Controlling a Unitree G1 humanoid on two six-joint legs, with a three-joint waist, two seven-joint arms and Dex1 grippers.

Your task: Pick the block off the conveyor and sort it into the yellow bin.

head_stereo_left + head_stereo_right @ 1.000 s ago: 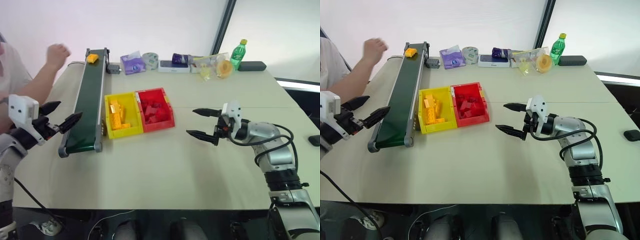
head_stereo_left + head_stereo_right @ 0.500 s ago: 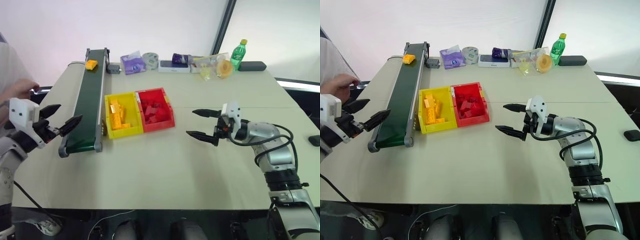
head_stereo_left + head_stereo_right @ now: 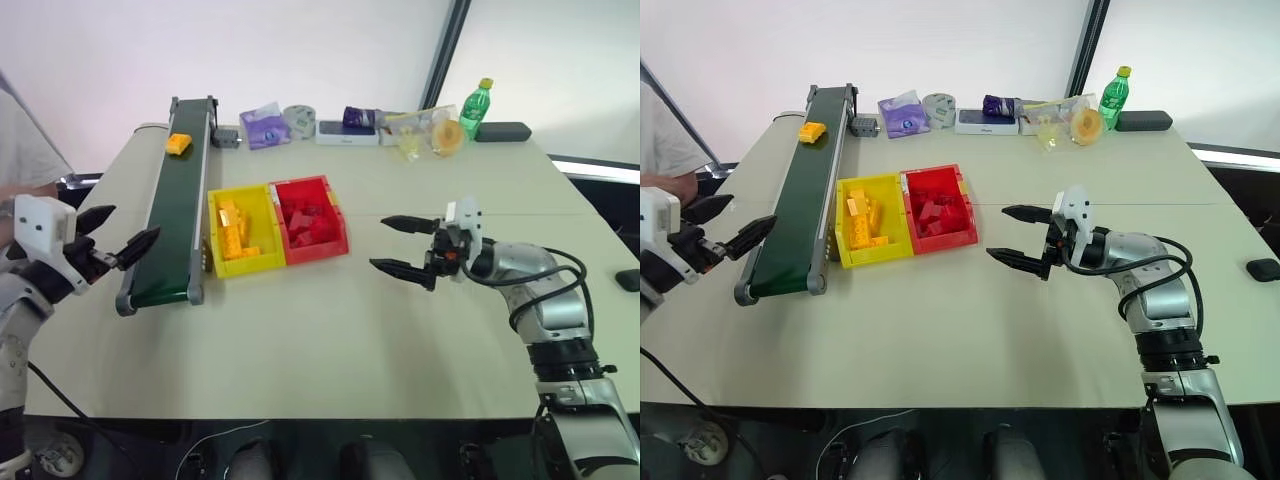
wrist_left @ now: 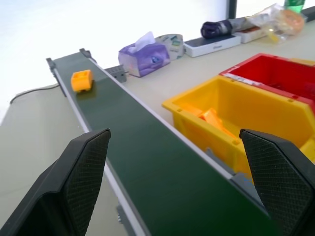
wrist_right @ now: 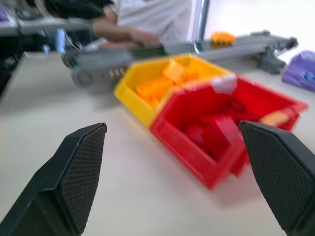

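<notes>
Stretching from seven toward twelve o'clock on the beige table [image 3: 330, 330], the conveyor [image 3: 178, 215] carries the block [image 3: 178, 144] at its far end, well apart from the yellow bin [image 3: 240, 231] at the belt's three o'clock. Left gripper [image 3: 112, 238] and right gripper [image 3: 405, 246] hang spread wide, empty. Grabbing late could let the block ride off the belt's near end; white walls behind.
</notes>
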